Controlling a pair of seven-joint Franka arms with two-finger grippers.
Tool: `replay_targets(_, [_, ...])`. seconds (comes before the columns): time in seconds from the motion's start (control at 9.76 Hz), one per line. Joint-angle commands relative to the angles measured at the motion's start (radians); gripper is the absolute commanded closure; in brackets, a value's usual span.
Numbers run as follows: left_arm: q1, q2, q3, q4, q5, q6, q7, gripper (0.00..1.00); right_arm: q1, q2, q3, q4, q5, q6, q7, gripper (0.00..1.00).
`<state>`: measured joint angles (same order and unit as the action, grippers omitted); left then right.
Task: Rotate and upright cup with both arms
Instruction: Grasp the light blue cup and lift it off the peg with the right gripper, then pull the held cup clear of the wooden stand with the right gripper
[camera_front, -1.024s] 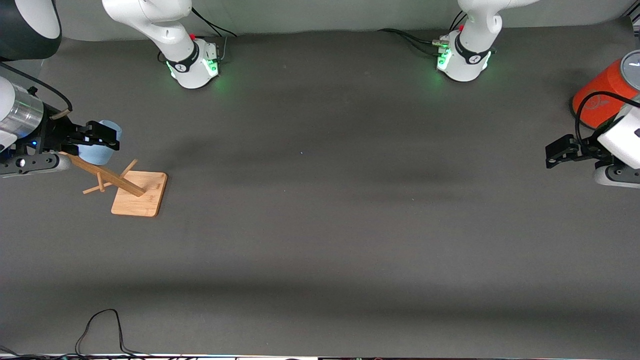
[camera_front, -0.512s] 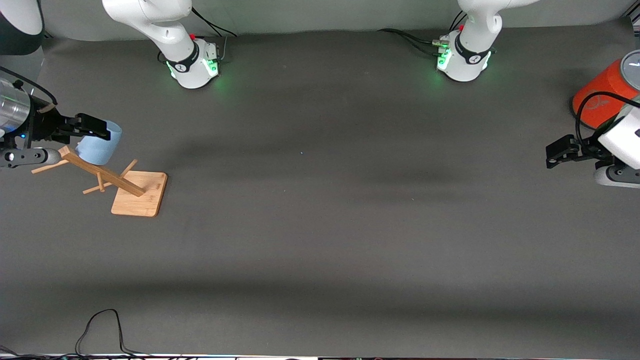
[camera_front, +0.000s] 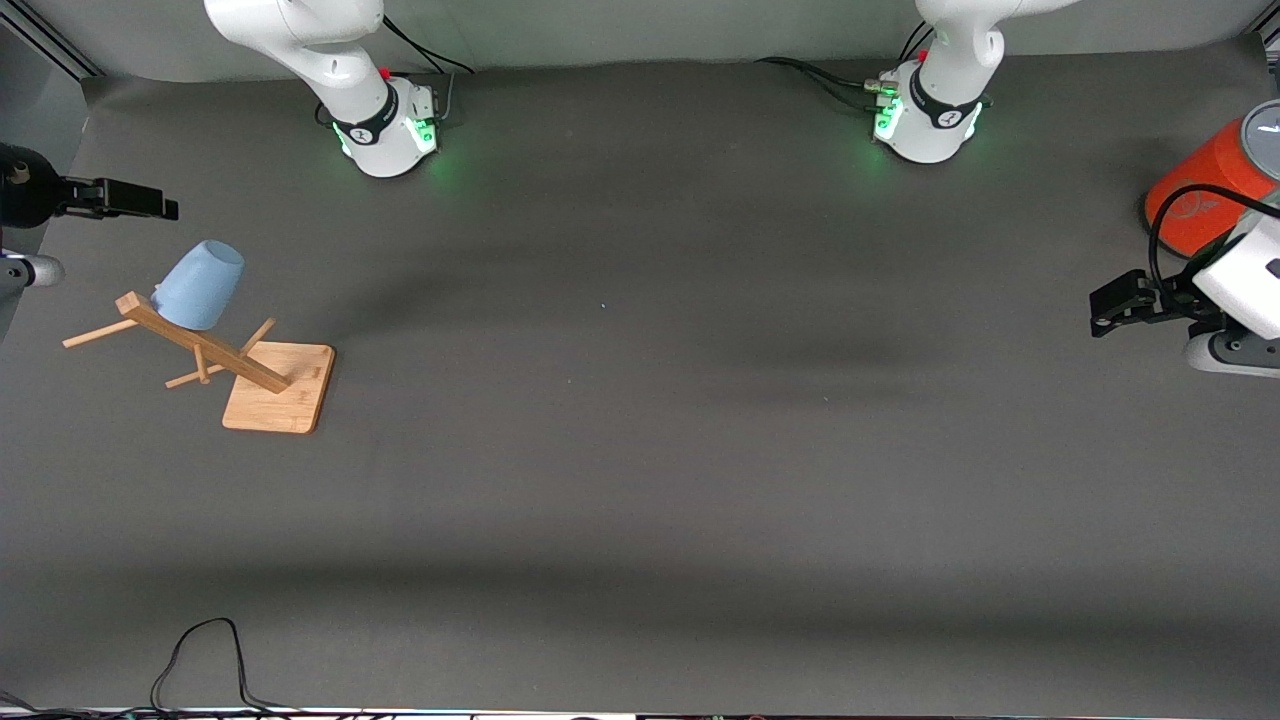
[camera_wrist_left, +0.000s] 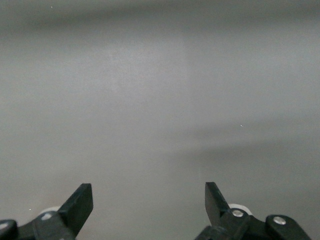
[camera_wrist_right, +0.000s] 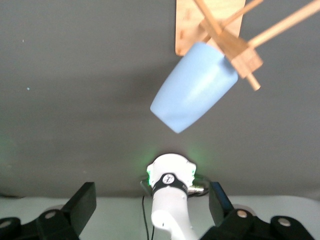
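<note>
Fingers on the right gripper (camera_front: 150, 207) and left gripper (camera_front: 1110, 305) are spread and hold nothing, because the small light-blue plastic cup (camera_front: 200, 286) hangs upside down on the wooden peg rack (camera_front: 215, 358).

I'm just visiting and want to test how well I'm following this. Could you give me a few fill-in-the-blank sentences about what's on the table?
1. The light-blue cup hangs mouth-down on a peg of the ____ rack.
2. The right gripper is open and holds ____.
3. The left gripper, open, waits beside the ____ cylinder.
4. The rack stands toward the ____ arm's end of the table.

Missing words: wooden; nothing; orange; right
</note>
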<state>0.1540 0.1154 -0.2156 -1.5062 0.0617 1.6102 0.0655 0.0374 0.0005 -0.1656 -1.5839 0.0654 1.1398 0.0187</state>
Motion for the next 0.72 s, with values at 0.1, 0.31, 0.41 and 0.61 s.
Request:
replay_targets(0.1, [-0.011, -0.006, 0.002, 0.003, 0.012, 0.000, -0.006, 0.00, 0.004, -0.027, -0.031, -0.180, 0.071, 0.096, 0.139, 0.00])
replay_targets(0.31, [-0.010, -0.006, 0.002, 0.000, 0.012, 0.000, 0.002, 0.00, 0.006, -0.020, -0.054, -0.255, 0.080, 0.144, 0.228, 0.00])
replay_targets(0.41, [-0.011, -0.008, 0.002, 0.000, 0.013, 0.000, 0.004, 0.00, 0.007, -0.020, -0.057, -0.277, 0.089, 0.144, 0.257, 0.00])
replay_targets(0.61, [-0.024, -0.011, 0.002, -0.003, 0.020, -0.003, 0.005, 0.00, 0.003, -0.004, -0.081, -0.303, 0.100, 0.167, 0.259, 0.00])
